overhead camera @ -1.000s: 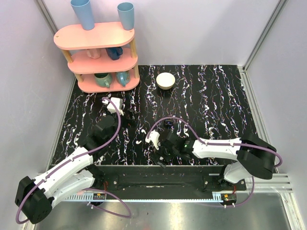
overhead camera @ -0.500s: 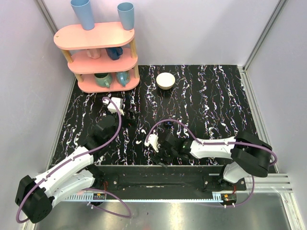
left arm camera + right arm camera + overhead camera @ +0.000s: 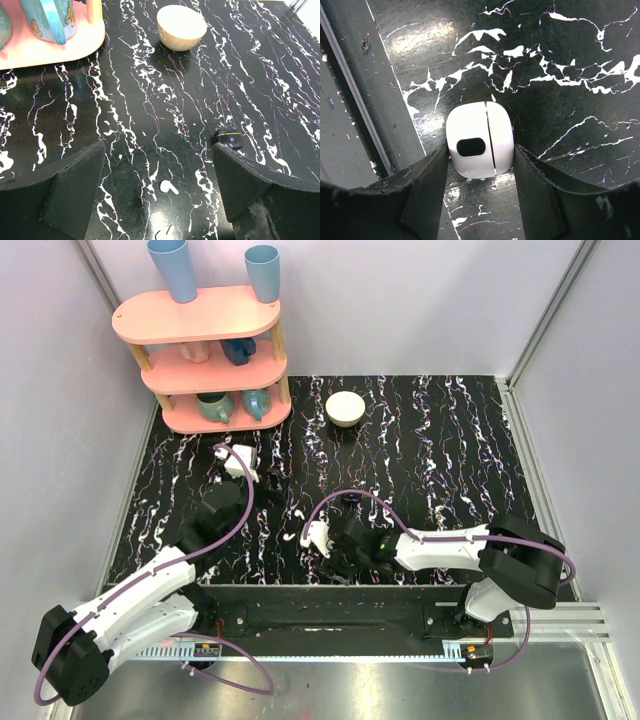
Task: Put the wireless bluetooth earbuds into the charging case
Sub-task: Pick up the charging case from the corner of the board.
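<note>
The closed white charging case [image 3: 480, 141], with a dark oval spot, lies on the table by the near rail. My right gripper [image 3: 482, 172] is shut on it, one finger against each side. In the top view the right gripper [image 3: 335, 565] hides the case. One white earbud [image 3: 169, 187] lies on the black marble between the fingers of my left gripper [image 3: 160, 200], which is open and empty. It also shows in the top view [image 3: 297, 512]. Part of a second white earbud [image 3: 165, 232] shows at the frame's bottom edge. The left gripper [image 3: 262, 482] hovers left of the middle.
A small black block [image 3: 228, 138] [image 3: 350, 498] sits right of the earbud. A white bowl [image 3: 346, 408] stands at the back. A pink shelf [image 3: 205, 360] with mugs fills the back left. A metal rail [image 3: 355, 115] runs along the table's near edge.
My right gripper has shifted slightly to the left along the near edge. The left arm has not moved.
</note>
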{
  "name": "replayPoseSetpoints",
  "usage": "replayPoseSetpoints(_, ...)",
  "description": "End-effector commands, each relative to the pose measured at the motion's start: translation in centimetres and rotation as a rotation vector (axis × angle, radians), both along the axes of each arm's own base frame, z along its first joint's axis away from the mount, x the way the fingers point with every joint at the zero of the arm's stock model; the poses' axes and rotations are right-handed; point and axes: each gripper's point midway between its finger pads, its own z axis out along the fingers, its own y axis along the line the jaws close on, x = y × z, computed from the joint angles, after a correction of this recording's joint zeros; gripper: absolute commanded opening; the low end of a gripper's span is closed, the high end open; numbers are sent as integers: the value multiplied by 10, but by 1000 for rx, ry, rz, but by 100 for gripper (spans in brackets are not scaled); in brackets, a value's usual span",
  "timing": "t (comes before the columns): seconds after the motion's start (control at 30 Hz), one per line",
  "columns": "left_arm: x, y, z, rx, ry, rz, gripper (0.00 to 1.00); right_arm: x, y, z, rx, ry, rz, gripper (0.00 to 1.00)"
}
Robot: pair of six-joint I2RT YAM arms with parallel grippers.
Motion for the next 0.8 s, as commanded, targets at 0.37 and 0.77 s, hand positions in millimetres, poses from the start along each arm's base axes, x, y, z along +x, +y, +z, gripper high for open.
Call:
replayPoseSetpoints(0.37,3,8,19,-72,-39,55,98,13,18,4,16,-47,4,42)
replayPoseSetpoints(0.77,-2,9,52,-194,-124,41,99,51,19,83,225,-307,-127,29)
